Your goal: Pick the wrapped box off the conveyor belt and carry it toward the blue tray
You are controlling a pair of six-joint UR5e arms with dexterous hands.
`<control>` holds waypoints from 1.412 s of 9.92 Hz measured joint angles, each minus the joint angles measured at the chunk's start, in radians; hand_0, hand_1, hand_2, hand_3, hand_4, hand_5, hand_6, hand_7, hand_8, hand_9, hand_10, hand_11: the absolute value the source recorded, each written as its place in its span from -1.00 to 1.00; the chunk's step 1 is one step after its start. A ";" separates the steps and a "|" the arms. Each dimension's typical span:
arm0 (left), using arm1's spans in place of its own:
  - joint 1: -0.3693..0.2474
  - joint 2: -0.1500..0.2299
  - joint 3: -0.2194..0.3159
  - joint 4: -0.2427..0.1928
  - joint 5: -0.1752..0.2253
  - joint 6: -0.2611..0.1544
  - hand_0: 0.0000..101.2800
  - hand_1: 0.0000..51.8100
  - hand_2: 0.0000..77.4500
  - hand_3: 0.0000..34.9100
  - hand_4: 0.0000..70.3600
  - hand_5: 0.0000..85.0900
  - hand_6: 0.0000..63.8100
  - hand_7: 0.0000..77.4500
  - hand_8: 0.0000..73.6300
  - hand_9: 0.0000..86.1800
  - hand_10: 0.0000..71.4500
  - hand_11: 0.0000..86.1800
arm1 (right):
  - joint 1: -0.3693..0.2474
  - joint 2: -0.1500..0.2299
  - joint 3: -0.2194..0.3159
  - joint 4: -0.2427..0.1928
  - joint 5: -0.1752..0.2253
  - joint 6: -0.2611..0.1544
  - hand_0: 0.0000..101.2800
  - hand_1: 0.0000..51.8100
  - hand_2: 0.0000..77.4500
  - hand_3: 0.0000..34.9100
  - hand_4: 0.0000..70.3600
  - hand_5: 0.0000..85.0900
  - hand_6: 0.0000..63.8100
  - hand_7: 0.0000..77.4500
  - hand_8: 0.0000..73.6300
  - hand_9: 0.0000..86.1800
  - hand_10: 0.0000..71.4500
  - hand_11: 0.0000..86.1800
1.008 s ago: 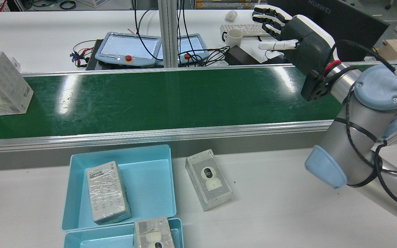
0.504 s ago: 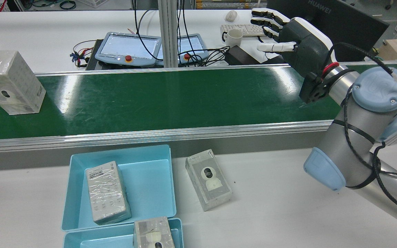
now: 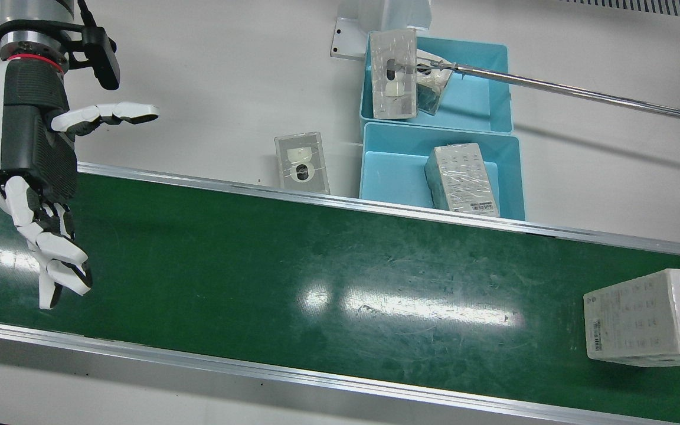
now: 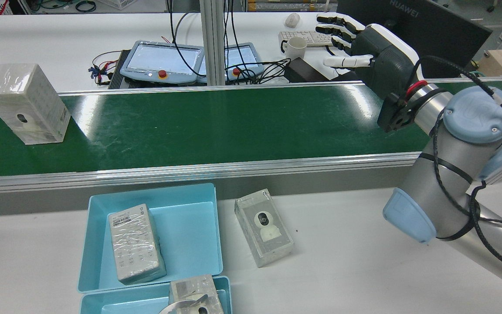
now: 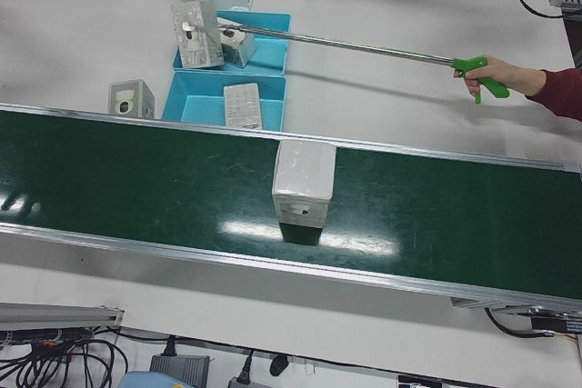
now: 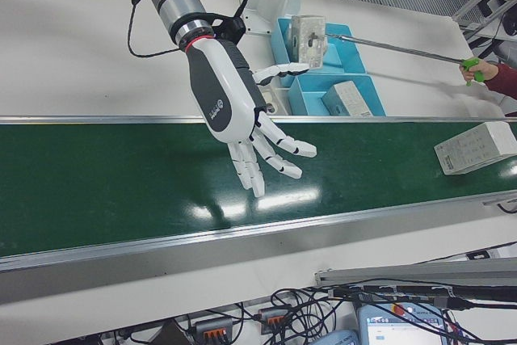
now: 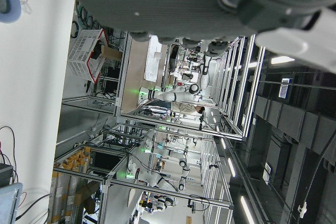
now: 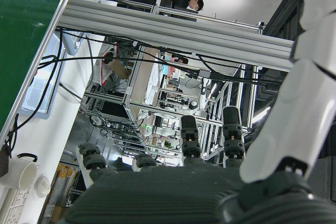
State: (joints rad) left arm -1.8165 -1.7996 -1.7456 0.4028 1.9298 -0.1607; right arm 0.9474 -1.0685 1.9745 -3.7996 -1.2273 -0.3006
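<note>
The right hand (image 4: 355,43) waited above the conveyor belt (image 4: 216,126), fingers spread and empty; it next needed to meet the distant wrapped box (image 4: 24,104).

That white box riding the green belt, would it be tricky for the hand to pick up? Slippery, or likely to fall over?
The wrapped box stands tall on a narrow end on the conveyor belt, so a sideways nudge could probably tip it. Its shiny clear film looks smooth, so the right hand, open now, might slip. Its sharp, flat faces suggest it is stiff.
</note>
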 joint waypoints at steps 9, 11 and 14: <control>0.000 0.000 0.000 0.000 0.000 0.000 -1.00 -1.00 -0.99 -1.00 -0.98 -0.99 -0.98 -0.99 -0.99 -1.00 -1.00 -1.00 | -0.024 0.003 -0.043 0.009 0.003 0.018 -0.24 -0.73 -0.70 0.70 -0.80 -0.49 -1.00 -0.54 -1.00 -0.94 -0.86 -0.82; 0.000 0.000 0.000 0.000 0.000 0.000 -1.00 -1.00 -0.97 -1.00 -0.98 -0.99 -0.98 -0.99 -1.00 -0.99 -1.00 -1.00 | -0.030 0.006 -0.070 0.022 0.003 0.025 -0.24 -0.73 -0.70 0.71 -0.80 -0.49 -1.00 -0.56 -1.00 -0.95 -0.86 -0.82; 0.000 0.000 0.000 0.000 0.000 0.000 -1.00 -1.00 -0.99 -1.00 -1.00 -0.99 -1.00 -0.99 -0.99 -0.99 -0.98 -1.00 | -0.038 0.015 -0.095 0.063 0.002 0.027 -0.26 -0.75 -0.76 0.72 -0.98 -0.53 -1.00 -0.59 -1.00 -0.89 -0.89 -0.87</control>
State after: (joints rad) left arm -1.8165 -1.7996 -1.7456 0.4028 1.9298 -0.1607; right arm 0.9093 -1.0533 1.8795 -3.7365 -1.2255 -0.2738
